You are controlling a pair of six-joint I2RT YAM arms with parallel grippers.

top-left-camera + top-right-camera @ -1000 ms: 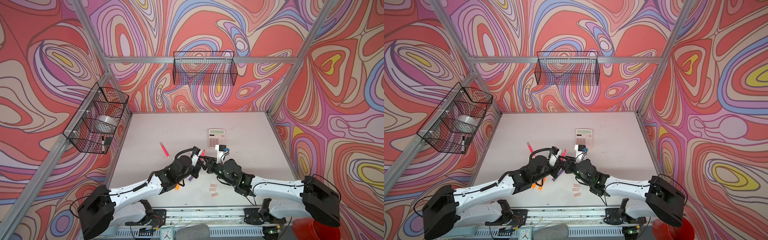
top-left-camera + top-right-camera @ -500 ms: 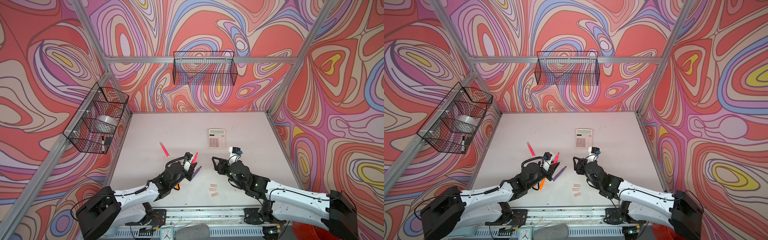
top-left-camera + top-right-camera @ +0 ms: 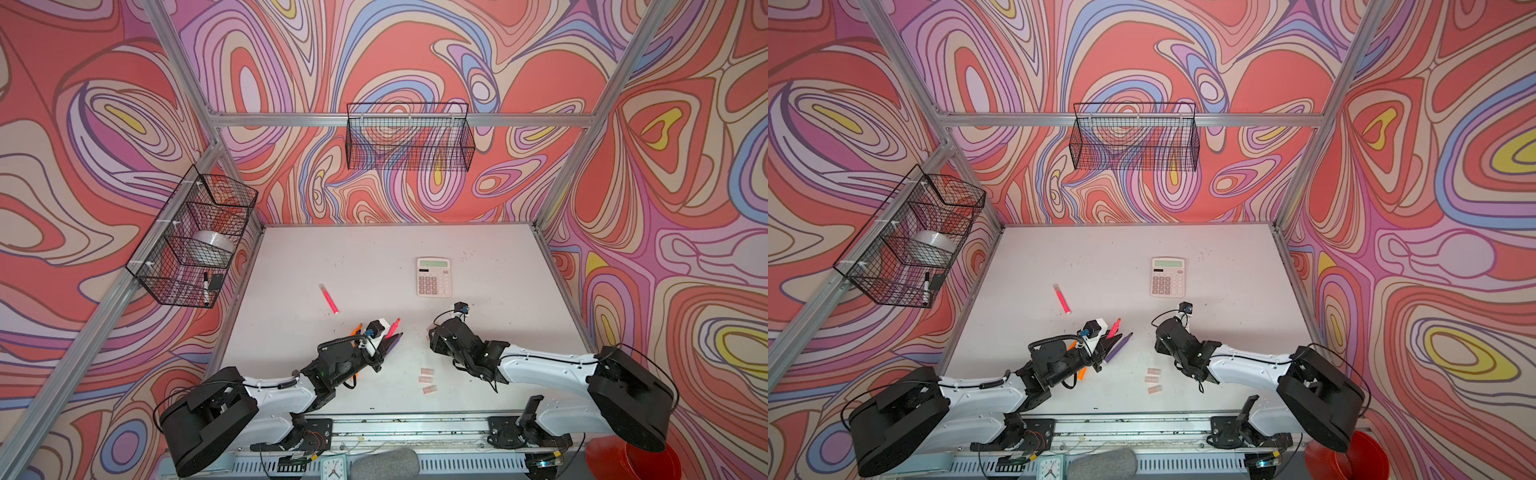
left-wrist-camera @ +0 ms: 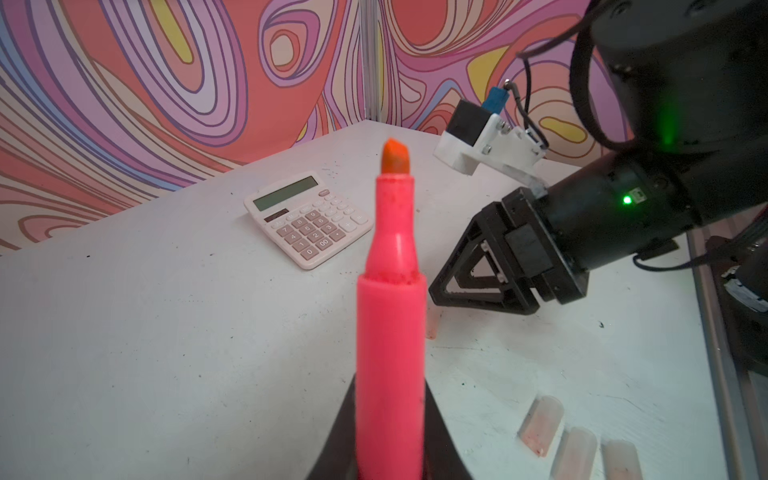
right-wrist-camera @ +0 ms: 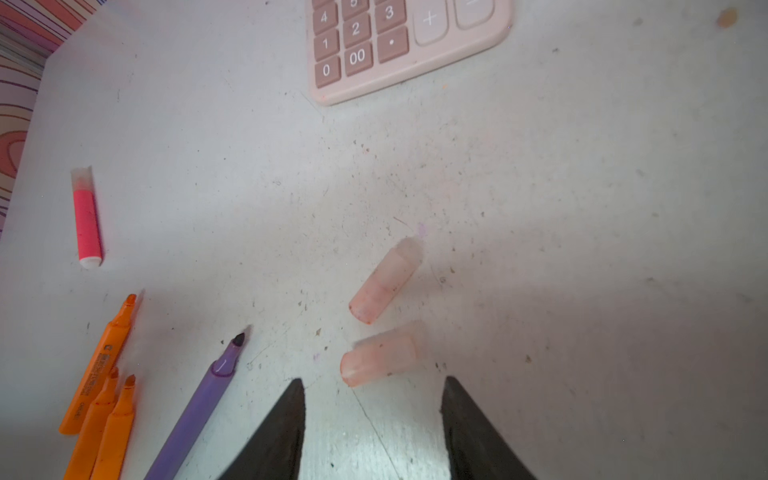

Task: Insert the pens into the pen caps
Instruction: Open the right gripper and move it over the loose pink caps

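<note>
Furthest left on the white table (image 3: 374, 253) lies the capped pink pen (image 3: 328, 298), alone and well apart from both arms.

Next comes the left arm (image 3: 291, 388). From its base at the near left corner it stretches low over the table, forward and toward the middle, with the wrist tipped slightly upward. The left gripper (image 3: 390, 340) is clamped on the barrel of the uncapped pink pen (image 4: 392, 291). The pen juts out past the fingertips, its bare orange-tinted tip pointing up and away toward the far side, clear of the table.

Three orange pens (image 5: 99, 361) lie close together and roughly parallel, tips bare; in both top views this arm partly hides them. Just to their right the purple pen (image 3: 1119, 347), also uncapped, lies flat on the table beside the left gripper.

Nearer the front edge, between the two arms, a row of pen caps (image 3: 427, 379), three of them, lies with neither gripper touching it.

The right arm (image 3: 540, 368) reaches from its base at the near right corner leftward toward the middle. Its wrist is bent so that the right gripper (image 5: 372, 380) points steeply down at the table. Its jaws stand apart with nothing gripped. A pair of pen caps (image 5: 384, 280) lies on the table just ahead of its fingertips, the nearer one at the mouth of the gap.

Further back, on the far side of this gripper, sits the calculator (image 3: 434, 276).
</note>
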